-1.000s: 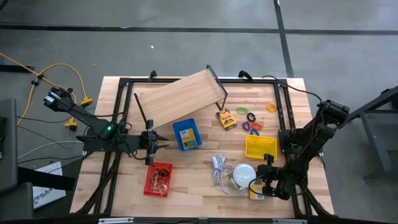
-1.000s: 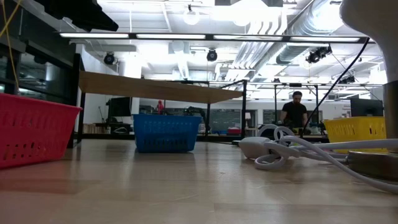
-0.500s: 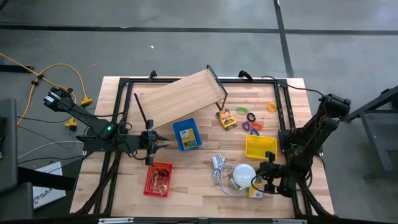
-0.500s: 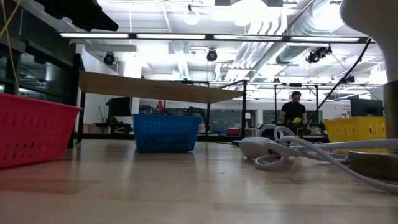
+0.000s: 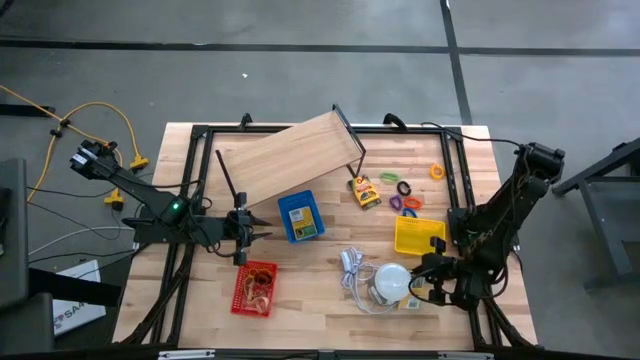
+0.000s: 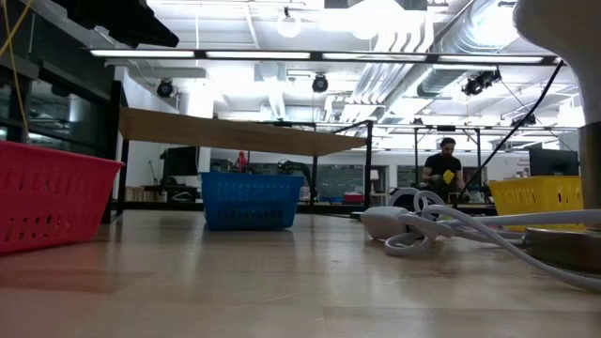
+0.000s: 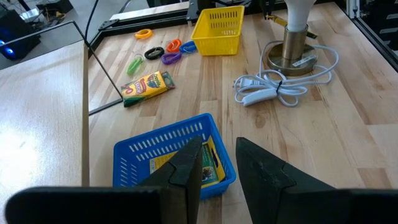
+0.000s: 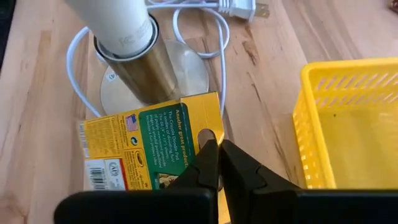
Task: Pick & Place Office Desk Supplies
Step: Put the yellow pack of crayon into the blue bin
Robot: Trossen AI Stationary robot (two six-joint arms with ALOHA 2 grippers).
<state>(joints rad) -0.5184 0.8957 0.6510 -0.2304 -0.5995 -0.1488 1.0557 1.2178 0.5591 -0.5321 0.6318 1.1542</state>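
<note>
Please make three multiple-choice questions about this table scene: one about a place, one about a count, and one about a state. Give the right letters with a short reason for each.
1. Where is the loose crayon box lying?
A. inside the red basket
B. on the table beside the tilted wooden board
C. on top of the lamp

2. How many plastic baskets are on the table?
A. one
B. two
C. three

3. What is the state of the right gripper?
A. wide open above the blue basket
B. shut on the yellow packet
C. out of sight

Answers: 1 B, it lies on bare wood by the board's corner. 2 C, the red basket, blue basket and yellow basket. 3 B, its fingers meet at the packet's edge.
</note>
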